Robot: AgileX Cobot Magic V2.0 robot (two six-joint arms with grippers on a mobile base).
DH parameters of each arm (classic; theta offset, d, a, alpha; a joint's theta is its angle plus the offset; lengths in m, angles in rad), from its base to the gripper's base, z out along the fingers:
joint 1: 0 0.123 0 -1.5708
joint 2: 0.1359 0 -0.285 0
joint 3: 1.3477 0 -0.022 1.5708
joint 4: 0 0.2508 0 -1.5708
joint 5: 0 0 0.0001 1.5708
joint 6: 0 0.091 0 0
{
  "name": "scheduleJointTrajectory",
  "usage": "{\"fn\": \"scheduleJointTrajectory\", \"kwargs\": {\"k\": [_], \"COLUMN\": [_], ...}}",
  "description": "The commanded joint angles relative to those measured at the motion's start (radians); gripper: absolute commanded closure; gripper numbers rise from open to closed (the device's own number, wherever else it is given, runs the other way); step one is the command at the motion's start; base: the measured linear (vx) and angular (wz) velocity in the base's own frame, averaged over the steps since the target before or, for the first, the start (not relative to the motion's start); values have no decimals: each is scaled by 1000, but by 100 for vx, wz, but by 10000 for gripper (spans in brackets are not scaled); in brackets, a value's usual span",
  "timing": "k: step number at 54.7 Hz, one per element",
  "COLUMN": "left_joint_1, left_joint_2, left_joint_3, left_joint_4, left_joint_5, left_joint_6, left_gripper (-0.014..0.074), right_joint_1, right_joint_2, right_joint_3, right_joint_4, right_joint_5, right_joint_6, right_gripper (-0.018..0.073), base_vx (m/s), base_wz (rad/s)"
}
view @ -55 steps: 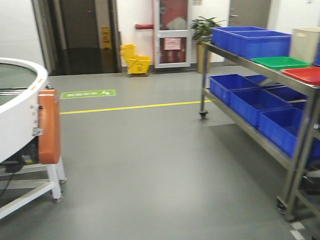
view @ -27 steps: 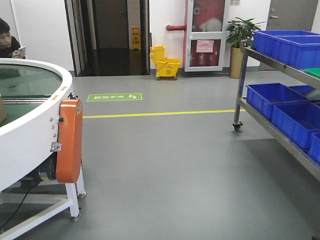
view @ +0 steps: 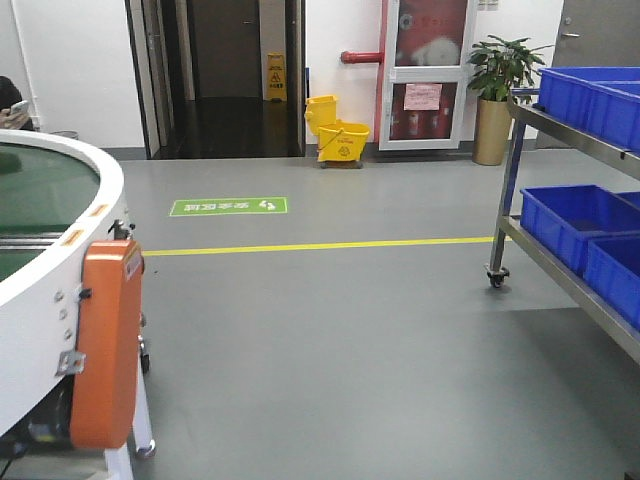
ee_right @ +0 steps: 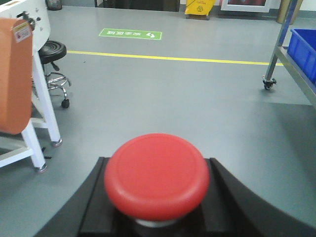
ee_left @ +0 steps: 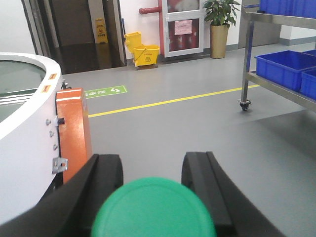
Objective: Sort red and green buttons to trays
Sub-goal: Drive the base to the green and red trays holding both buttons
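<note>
between the two black fingers (ee_left: pixel 101 180) of the left claw (ee_left: pixel 152 165) sits the green button (ee_left: pixel 153 210), its round cap filling the gap while the body below is out of sight; the claw is closed around it. just to the left of this claw stands an orange cover (ee_left: pixel 73 128) fixed to a white round conveyor (ee_left: pixel 24 123). ahead of the claw the grey floor (ee_left: pixel 163 128) runs to a yellow line (ee_left: pixel 168 102) and a green floor sign (ee_left: pixel 104 91). farther ahead are a yellow mop bucket (ee_left: pixel 143 52) and a potted plant (ee_left: pixel 218 37), and off to the right a metal rack (ee_left: pixel 276 84) carries blue crates (ee_left: pixel 281 61). the right claw (ee_right: pixel 158 163) grips the red button (ee_right: pixel 156 175) in the same way, cap up between its black fingers (ee_right: pixel 94 197), with a sliver of grey body showing under the cap. to the left of that claw are a white leg (ee_right: pixel 45 98) of the conveyor frame and a black stool (ee_right: pixel 53 49); ahead and to the right is a castor (ee_right: pixel 268 84) of the rack.
</note>
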Motion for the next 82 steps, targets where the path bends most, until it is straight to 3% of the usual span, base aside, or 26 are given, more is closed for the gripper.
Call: {"fn": "scheduleJointTrajectory", "kwargs": {"k": [1, 82], "left_joint_1": [-4, -4], "left_joint_2": [6, 6], "left_joint_3": [-28, -28], "left_joint_4": [-8, -8], "left_joint_5": [-63, -62], "left_joint_6": [-9, -9], "left_gripper": [596, 596], "right_joint_1": [-1, -1], "right_joint_2": [-2, -2], "right_joint_3": [-31, -31], "right_joint_4": [-9, -9], "right_joint_5": [-83, -83], "right_joint_6": [-6, -6], "right_gripper": [567, 567], "base_vx": [61, 62], "base_wz": [-6, -25]}}
